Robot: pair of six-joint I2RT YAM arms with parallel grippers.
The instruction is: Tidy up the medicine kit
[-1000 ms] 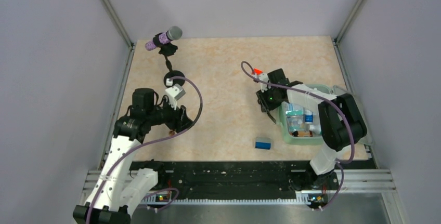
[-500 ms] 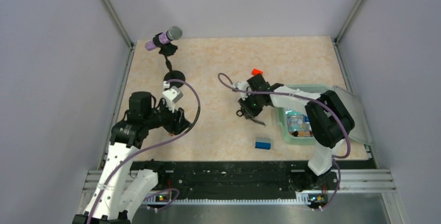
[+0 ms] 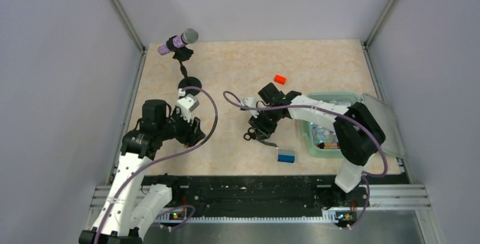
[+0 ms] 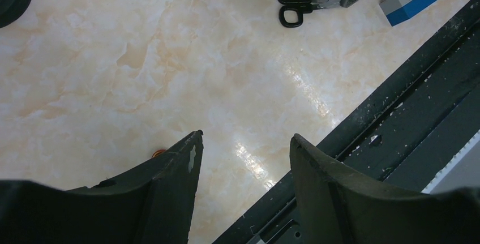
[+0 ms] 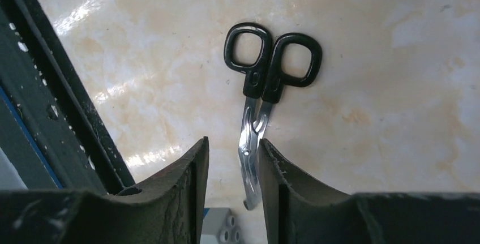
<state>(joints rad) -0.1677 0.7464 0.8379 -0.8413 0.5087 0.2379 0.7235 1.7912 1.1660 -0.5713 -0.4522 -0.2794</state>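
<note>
Marbled tabletop [image 3: 243, 68]: right arm [image 3: 317, 111] stretched leftward, right gripper [image 5: 232, 145] apart astride scissors [image 5: 259, 85] blades; left gripper [image 4: 245, 138] wide apart.

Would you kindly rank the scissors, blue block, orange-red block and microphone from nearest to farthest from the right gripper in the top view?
From the right gripper:
1. scissors, blades between its fingers.
2. blue block, just to its near right.
3. orange-red block, beyond it, toward the far wall.
4. microphone, far-left corner.
</note>
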